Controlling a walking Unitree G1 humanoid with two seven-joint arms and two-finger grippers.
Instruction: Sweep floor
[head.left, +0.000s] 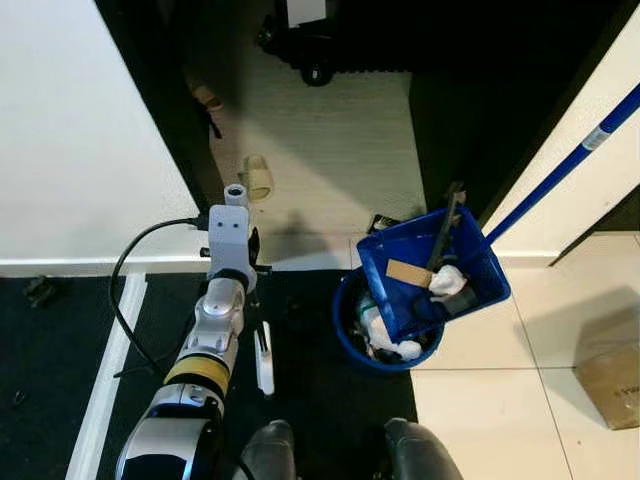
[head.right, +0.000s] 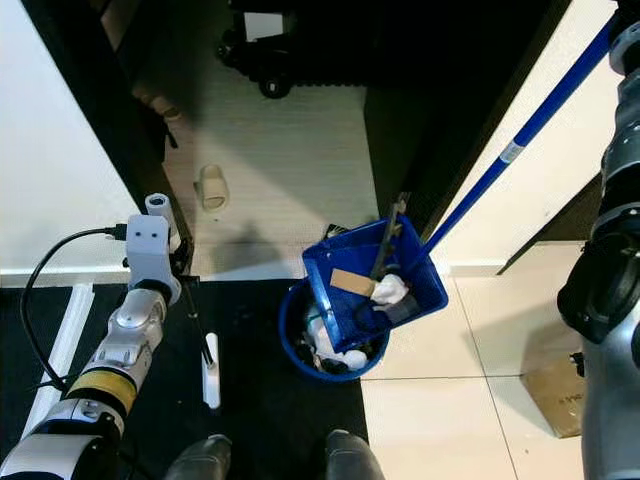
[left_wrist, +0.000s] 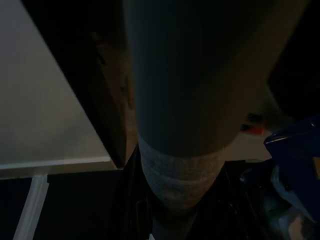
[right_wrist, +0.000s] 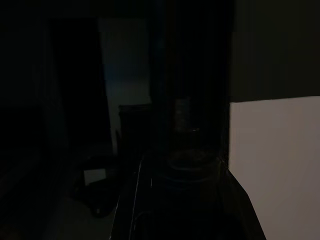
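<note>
1. We are tipping the blue dustpan (head.left: 432, 270) over the blue bin (head.left: 352, 338), its long blue handle (head.right: 520, 135) running up toward our right arm (head.right: 612, 290); the grip there cannot be made out.
2. Our left gripper (head.right: 195, 320) is reaching down over the black mat (head.left: 310, 350); it is grasping the thin rod (head.right: 198, 325).
3. Paper scraps (head.right: 390, 290) are lying in the dustpan.

The doorway ahead opens onto bare pale floor (head.left: 330, 150), passable between the dark door edge (head.left: 150, 110) on the left and the dark jamb on the right. A slipper (head.left: 257, 177) lies near the threshold. A blue bin (head.left: 375, 340), topped by a tilted blue dustpan (head.left: 430, 270) with a long blue handle (head.left: 570, 165), blocks the right. A cardboard box (head.left: 612, 385) stands further right on open tile.
</note>
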